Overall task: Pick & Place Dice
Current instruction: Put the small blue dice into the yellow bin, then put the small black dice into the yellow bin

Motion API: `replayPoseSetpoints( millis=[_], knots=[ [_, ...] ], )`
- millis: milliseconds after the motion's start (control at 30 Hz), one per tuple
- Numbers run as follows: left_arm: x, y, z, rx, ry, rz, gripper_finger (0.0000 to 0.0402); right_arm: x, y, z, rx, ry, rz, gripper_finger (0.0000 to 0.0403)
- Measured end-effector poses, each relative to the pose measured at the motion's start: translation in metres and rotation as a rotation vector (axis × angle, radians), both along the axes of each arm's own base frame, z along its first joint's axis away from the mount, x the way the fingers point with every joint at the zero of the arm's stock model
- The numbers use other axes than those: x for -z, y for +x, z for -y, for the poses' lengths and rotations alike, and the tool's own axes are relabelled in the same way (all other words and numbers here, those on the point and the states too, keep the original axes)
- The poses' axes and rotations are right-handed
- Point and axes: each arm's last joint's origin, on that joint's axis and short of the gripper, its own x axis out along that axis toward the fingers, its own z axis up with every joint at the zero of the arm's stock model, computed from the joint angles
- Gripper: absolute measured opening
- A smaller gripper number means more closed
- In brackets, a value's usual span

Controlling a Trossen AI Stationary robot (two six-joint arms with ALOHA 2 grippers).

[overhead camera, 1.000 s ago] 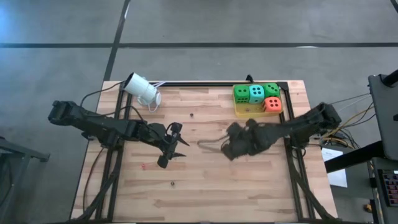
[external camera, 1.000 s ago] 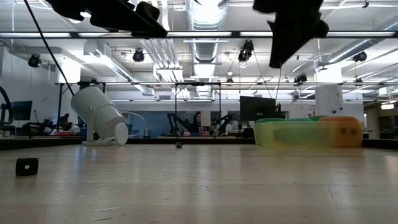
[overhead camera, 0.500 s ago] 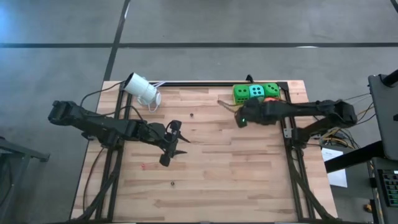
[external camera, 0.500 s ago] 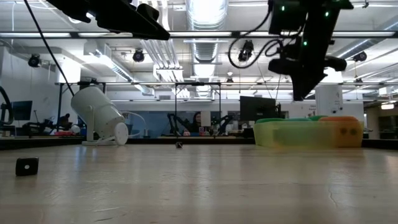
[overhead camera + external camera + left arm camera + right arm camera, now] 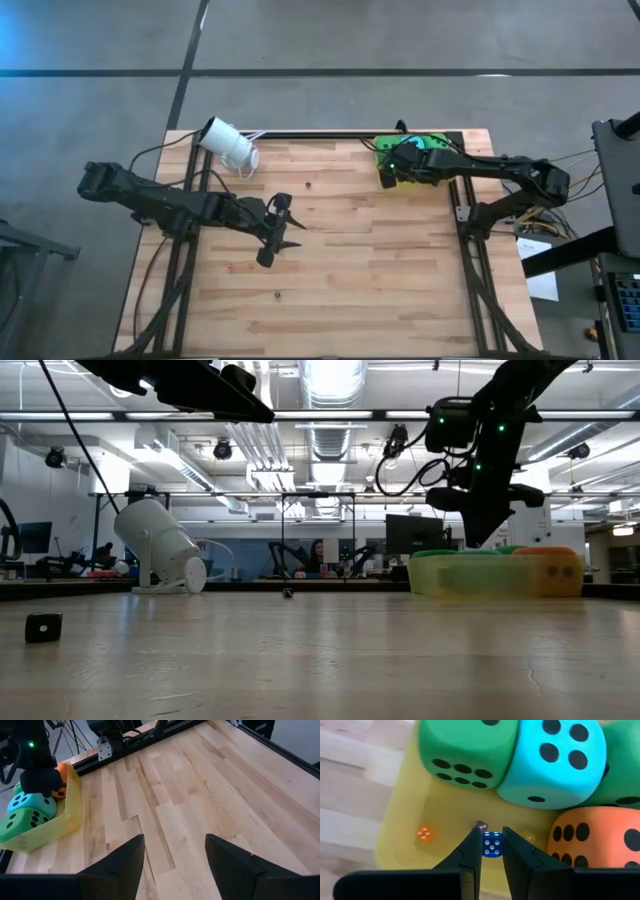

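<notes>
Right tool (image 5: 492, 851): mine, hanging over the yellow tray (image 5: 402, 815) at the counter's far right corner; its fingers (image 5: 470, 854) are clenched on a small blue die (image 5: 492, 844), held above the tray floor.
Left tool (image 5: 175, 855): mine, released, jaws wide apart with nothing between them, hanging over the bare middle of the wooden counter (image 5: 350, 270), well apart from the tray.
Large dice: a bright green die (image 5: 465, 750), a teal die (image 5: 555, 760) and an orange-red die (image 5: 600, 835) sit packed together in the tray; a second green die (image 5: 620, 780) shows beyond the teal one.
Small dice: a small orange die (image 5: 424, 834) lies on the tray floor; a purple one (image 5: 480, 825) and a yellowish one (image 5: 527, 837) lie just beside the blue die.
Other items: a white camera (image 5: 228, 144) lies tilted at the far left of the counter.
</notes>
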Motion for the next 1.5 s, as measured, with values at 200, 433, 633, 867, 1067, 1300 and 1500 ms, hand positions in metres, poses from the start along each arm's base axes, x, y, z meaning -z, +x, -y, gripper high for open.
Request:
replayPoseSetpoints(
  millis=[200, 433, 633, 867, 1067, 1300, 1500],
  knots=[
    [0.000, 0.000, 0.000, 0.004, 0.007, 0.001, 0.0214, 0.002, -0.002, 0.003, 0.014, 0.011, -0.002, 0.0078],
    [0.000, 0.000, 0.000, 0.005, 0.009, 0.001, 0.0212, 0.003, -0.002, 0.004, 0.018, 0.013, -0.005, 0.0131],
    [0.000, 0.000, 0.000, 0.003, 0.006, 0.000, 0.0213, 0.002, -0.002, 0.004, 0.039, 0.014, 0.008, 0.0171],
    [0.000, 0.000, -0.001, -0.023, -0.009, -0.002, 0.0214, -0.011, -0.002, 0.003, -0.012, 0.001, 0.023, 0.0189],
    [0.000, 0.001, -0.008, -0.210, -0.034, 0.006, 0.0213, -0.032, -0.003, -0.013, -0.097, -0.085, 0.074, 0.0187],
    [0.006, 0.000, -0.036, -0.495, -0.196, -0.040, 0.0213, -0.049, -0.007, -0.041, -0.228, -0.178, 0.103, 0.0189],
    [0.015, -0.007, -0.070, -0.721, -0.295, -0.119, 0.0211, -0.054, -0.004, -0.064, -0.346, -0.197, 0.130, 0.0187]
  ],
)
